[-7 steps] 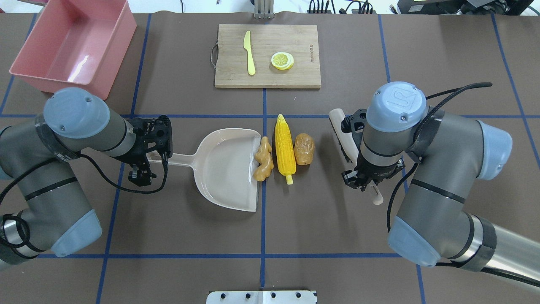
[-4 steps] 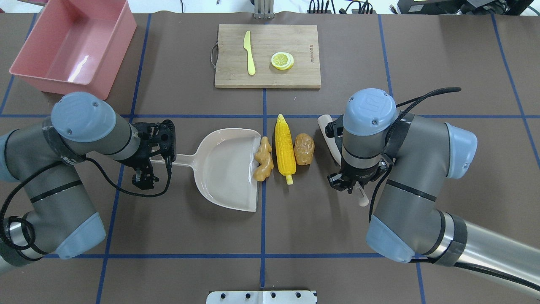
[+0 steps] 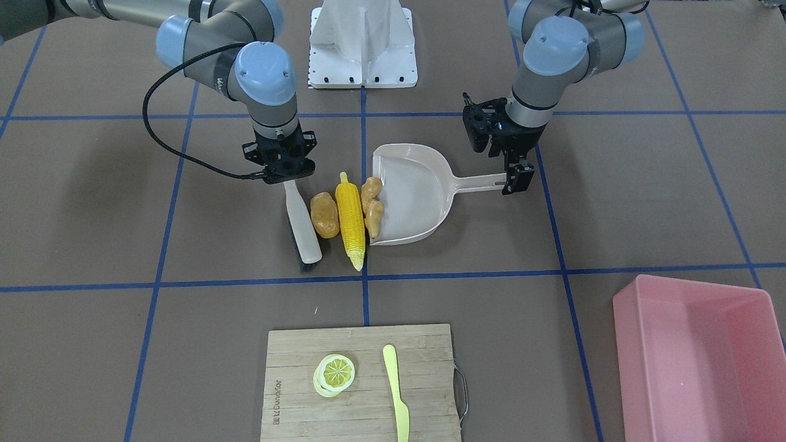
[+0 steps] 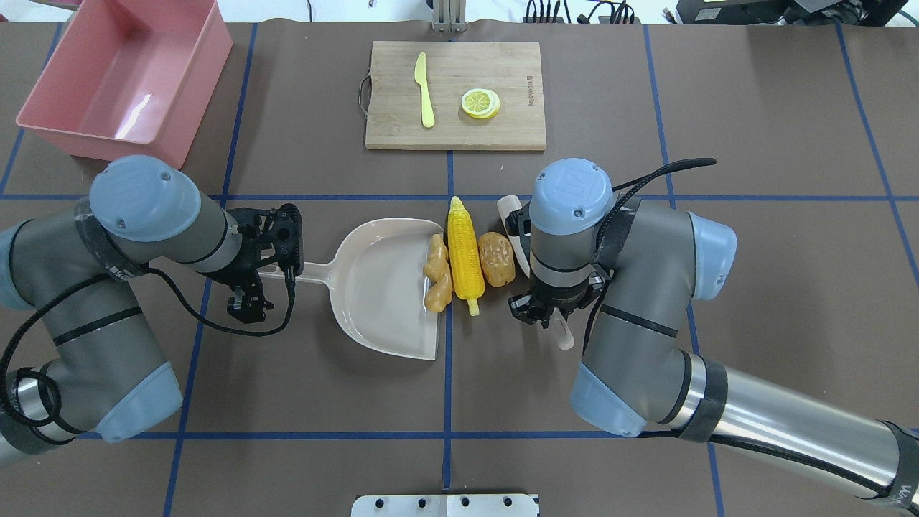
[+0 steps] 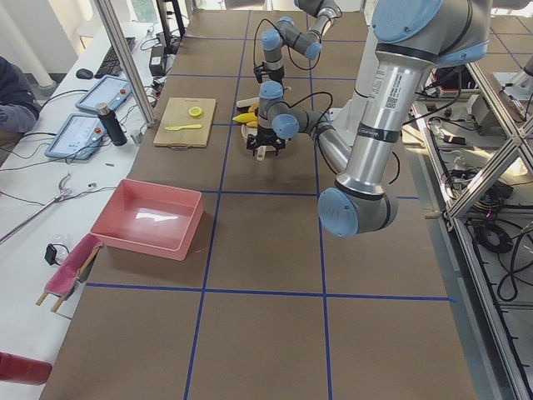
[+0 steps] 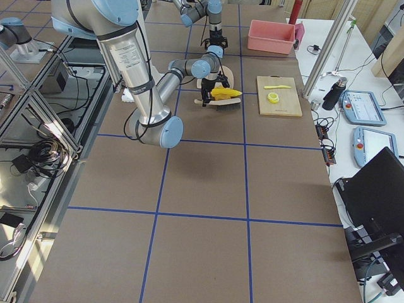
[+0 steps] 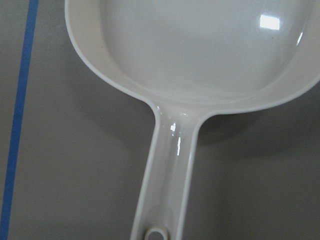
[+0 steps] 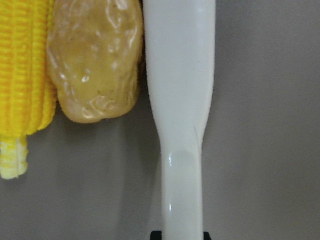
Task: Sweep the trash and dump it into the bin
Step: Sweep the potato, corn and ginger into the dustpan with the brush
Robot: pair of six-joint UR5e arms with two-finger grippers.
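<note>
The yellow corn cob [image 4: 464,250], brown potato [image 4: 497,258] and tan ginger root [image 4: 436,273] lie side by side and touching. The ginger rests on the open lip of the beige dustpan [image 4: 380,287]. My left gripper [image 4: 276,269] is open above the dustpan's handle [image 7: 167,175]. My right gripper [image 4: 549,316] is shut on the handle of a white brush [image 3: 302,221]. The brush presses against the potato [image 8: 95,65] on its side away from the dustpan. The pink bin [image 4: 122,86] stands empty at the far left corner.
A wooden cutting board [image 4: 395,122] at the back centre holds a pale yellow knife [image 4: 423,90] and a lemon slice [image 4: 480,103]. A metal mounting plate [image 4: 445,505] sits at the near table edge. Blue tape lines cross the brown table.
My right arm has moved left with the brush, pushing potato, corn and ginger toward the dustpan. The ginger now sits on its lip. The left arm has barely moved.
</note>
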